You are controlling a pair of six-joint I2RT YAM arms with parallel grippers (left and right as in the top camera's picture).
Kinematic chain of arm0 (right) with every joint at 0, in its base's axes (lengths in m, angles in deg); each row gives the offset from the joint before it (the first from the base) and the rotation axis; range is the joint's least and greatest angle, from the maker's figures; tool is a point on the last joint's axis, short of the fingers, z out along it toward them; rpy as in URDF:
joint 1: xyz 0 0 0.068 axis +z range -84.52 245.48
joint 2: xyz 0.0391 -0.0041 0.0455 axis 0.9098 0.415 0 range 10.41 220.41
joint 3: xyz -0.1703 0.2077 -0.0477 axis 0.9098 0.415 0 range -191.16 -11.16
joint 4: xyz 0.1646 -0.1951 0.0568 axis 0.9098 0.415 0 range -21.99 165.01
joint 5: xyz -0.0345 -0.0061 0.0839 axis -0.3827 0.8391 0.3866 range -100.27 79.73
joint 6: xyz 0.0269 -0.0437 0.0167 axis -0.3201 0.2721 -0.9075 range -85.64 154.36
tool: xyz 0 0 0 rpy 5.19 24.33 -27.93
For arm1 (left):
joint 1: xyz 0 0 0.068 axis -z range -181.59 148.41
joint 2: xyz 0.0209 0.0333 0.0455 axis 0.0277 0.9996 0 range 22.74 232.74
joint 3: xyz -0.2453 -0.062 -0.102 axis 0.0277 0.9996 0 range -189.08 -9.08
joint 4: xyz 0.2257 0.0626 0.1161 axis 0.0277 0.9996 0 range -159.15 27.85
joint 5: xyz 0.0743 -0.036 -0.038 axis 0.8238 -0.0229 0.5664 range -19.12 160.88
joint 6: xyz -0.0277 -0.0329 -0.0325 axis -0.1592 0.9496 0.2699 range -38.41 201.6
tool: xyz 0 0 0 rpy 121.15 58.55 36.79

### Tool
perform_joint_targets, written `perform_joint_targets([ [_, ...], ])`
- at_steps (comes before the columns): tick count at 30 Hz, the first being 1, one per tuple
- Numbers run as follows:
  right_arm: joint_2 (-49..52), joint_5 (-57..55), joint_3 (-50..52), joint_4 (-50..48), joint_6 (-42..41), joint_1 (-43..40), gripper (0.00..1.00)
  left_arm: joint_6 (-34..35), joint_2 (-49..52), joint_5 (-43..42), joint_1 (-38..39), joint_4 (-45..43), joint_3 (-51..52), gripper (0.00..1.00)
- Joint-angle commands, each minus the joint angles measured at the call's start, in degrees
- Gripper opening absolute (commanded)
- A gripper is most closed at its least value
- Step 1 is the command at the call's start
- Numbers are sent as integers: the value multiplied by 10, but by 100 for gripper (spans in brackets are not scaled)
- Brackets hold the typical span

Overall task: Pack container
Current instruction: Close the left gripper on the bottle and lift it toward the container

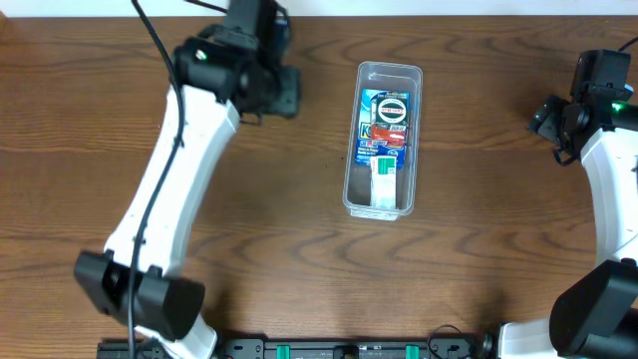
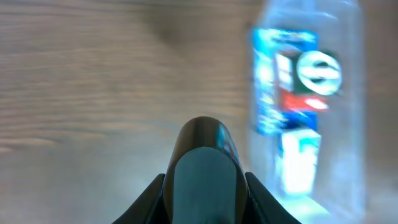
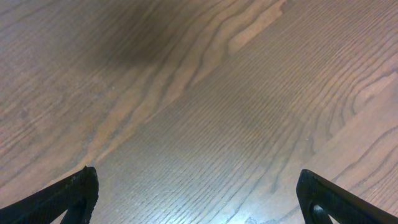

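The container (image 1: 384, 75) is a long clear plastic tub on the wooden table, right of centre. In it lie a blue snack box (image 1: 387, 118) and a small white and green box (image 1: 383, 179). My left gripper (image 1: 287, 90) hovers left of the tub's far end and is shut on a dark rounded object with a grey-blue face (image 2: 204, 168). The blurred left wrist view shows the tub (image 2: 351, 93), the blue box (image 2: 280, 81) and the white box (image 2: 298, 158) to the right of my fingers (image 2: 205, 193). My right gripper (image 1: 546, 118) is open and empty over bare wood (image 3: 199, 193).
The left arm (image 1: 169, 189) stretches across the table's left half from its base at the front edge. The right arm (image 1: 613, 179) stands along the right edge. Both arm bases sit at the front edge.
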Motion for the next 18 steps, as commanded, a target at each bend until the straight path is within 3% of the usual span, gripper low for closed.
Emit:
perform_joint_targets([
  [1,3,-6,1,0,-7,-2,99,54,-16,-12,47,14,-6,27],
  [9,3,-6,1,0,-7,-2,99,108,9,-8,139,24,0,27],
  [18,3,-6,1,0,-7,-2,99,129,83,-6,172,11,3,27],
])
